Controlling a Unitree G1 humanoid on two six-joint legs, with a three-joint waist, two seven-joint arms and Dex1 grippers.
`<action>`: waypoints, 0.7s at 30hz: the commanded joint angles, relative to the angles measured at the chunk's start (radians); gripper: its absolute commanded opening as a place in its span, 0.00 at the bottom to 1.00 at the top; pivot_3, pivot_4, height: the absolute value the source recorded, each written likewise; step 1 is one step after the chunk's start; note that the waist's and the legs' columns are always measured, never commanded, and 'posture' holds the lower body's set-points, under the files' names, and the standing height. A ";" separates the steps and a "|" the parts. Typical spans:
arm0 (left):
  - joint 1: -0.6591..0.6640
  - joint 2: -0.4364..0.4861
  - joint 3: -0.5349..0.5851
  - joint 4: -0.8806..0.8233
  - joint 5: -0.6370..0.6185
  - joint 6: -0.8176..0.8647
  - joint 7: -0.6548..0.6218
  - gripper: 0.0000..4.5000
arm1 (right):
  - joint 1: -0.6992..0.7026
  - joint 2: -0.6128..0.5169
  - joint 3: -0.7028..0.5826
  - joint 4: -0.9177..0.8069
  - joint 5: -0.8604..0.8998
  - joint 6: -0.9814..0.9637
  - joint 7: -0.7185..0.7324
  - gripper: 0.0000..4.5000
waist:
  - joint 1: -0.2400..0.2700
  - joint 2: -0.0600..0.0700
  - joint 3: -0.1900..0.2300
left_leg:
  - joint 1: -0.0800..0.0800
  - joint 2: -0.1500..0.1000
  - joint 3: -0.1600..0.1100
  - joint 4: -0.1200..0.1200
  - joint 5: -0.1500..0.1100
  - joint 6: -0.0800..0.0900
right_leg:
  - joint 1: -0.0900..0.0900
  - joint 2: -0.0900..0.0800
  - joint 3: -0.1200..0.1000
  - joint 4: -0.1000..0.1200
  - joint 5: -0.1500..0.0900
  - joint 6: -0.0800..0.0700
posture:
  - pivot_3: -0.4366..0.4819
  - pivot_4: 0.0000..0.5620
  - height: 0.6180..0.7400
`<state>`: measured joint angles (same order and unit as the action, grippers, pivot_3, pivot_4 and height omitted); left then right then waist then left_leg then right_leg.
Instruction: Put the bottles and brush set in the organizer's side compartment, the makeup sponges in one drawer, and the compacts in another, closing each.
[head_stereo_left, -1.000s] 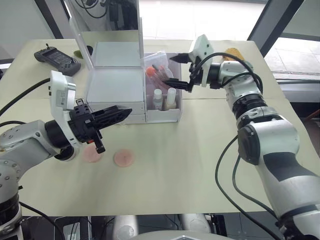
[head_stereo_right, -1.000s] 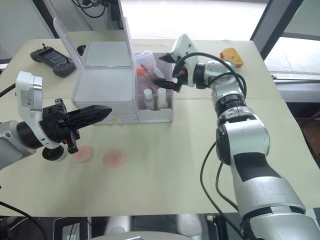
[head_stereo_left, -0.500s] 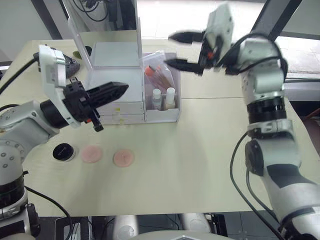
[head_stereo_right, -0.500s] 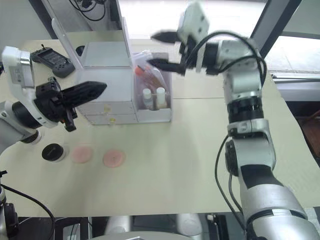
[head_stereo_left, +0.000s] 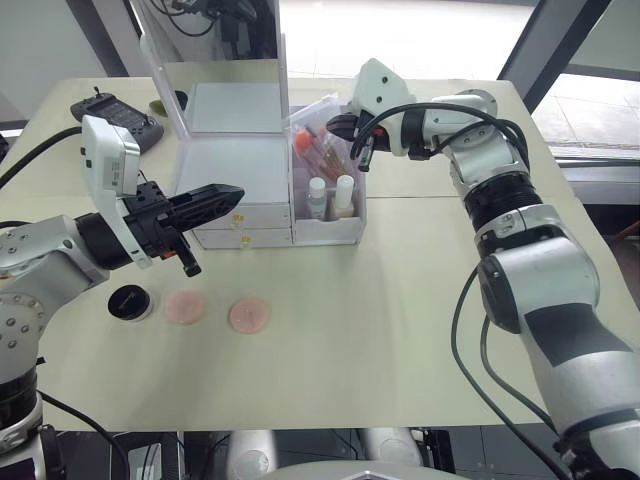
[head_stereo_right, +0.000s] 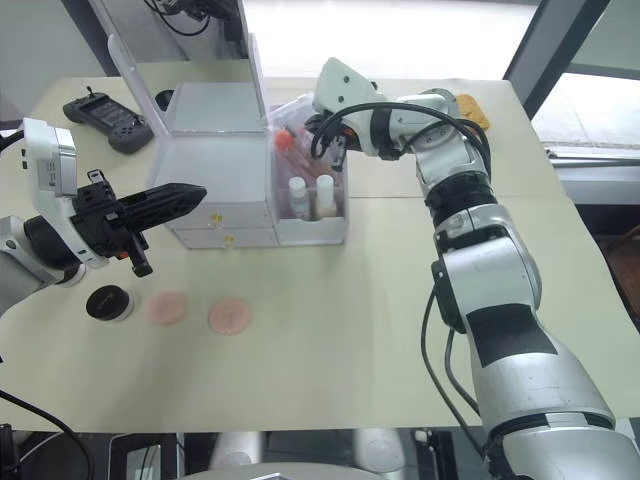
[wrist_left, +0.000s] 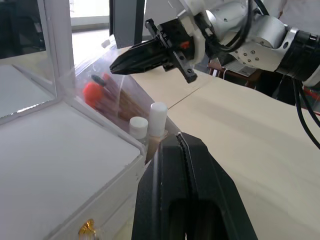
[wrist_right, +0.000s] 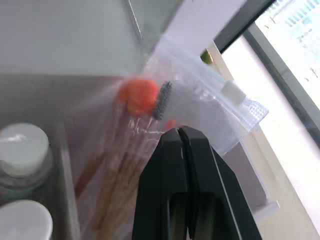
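While the organizer (head_stereo_left: 245, 160) stands on the table (head_stereo_left: 400, 320) with its mirror lid raised, its side compartment (head_stereo_left: 330, 215) is seen to hold the two bottles (head_stereo_left: 330, 195) at the front and the brush set (head_stereo_left: 320, 145) behind them. The brush set leans inside the bin, and its clear pouch rises above the rim.

The right gripper (head_stereo_left: 350, 135) is held at the upper part of this pouch. In the right wrist view its two black fingers (wrist_right: 180, 165) are pressed together, tip to tip, right at the plastic of the pouch; whether the plastic is pinched between them cannot be told.

The left gripper (head_stereo_left: 215, 195) is held in the air in front of the drawers, well above the upper gold knob (head_stereo_left: 238, 217). Its fingers are also closed on each other, and nothing is held in them. Both drawers are pushed in.

On the table in front of the organizer, the two makeup sponges (head_stereo_left: 215, 312) are laid side by side, a little apart. One compact (head_stereo_left: 127, 302) is placed just to the left of them. A black controller (head_stereo_left: 112, 112) is lying near the far left corner of the table, well apart from the organizer.
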<state>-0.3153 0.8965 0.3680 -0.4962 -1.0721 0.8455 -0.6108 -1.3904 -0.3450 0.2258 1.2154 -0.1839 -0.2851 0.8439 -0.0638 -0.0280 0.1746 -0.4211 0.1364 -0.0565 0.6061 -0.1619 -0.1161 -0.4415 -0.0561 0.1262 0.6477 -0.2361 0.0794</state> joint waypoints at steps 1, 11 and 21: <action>-0.022 0.006 0.008 -0.019 0.013 -0.026 -0.015 0.00 | -0.060 -0.025 -0.021 0.044 -0.022 -0.032 -0.067 0.01 | -0.002 0.000 0.000 | 0.000 0.000 0.000 0.000 0.000 0.000 | 0.000 0.000 0.000 0.000 0.000 0.000 | 0.48 0.27 0.71; -0.040 0.005 -0.002 0.063 0.107 -0.072 -0.065 0.00 | -0.043 -0.100 -0.149 -0.097 0.118 0.002 0.168 0.01 | -0.007 0.001 0.000 | 0.000 0.000 0.000 -0.001 0.000 0.000 | 0.000 0.000 0.000 0.001 0.000 0.000 | 0.48 0.27 0.71; 0.009 0.050 0.117 0.517 0.383 -0.379 -0.217 0.38 | 0.464 -0.378 -0.411 -0.789 0.425 0.452 0.302 0.27 | 0.023 0.001 0.000 | 0.001 0.000 0.000 0.000 0.000 0.000 | 0.000 0.000 -0.001 0.001 -0.001 0.000 | 0.48 0.27 0.71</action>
<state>-0.3103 0.9210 0.4329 -0.0552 -0.7420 0.5441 -0.7954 -0.9654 -0.6901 -0.1086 0.5410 0.1787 0.1081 1.1675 -0.0411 -0.0271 0.1748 -0.4200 0.1366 -0.0565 0.6055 -0.1619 -0.1160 -0.4410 -0.0560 0.1252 0.6484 -0.2372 0.0803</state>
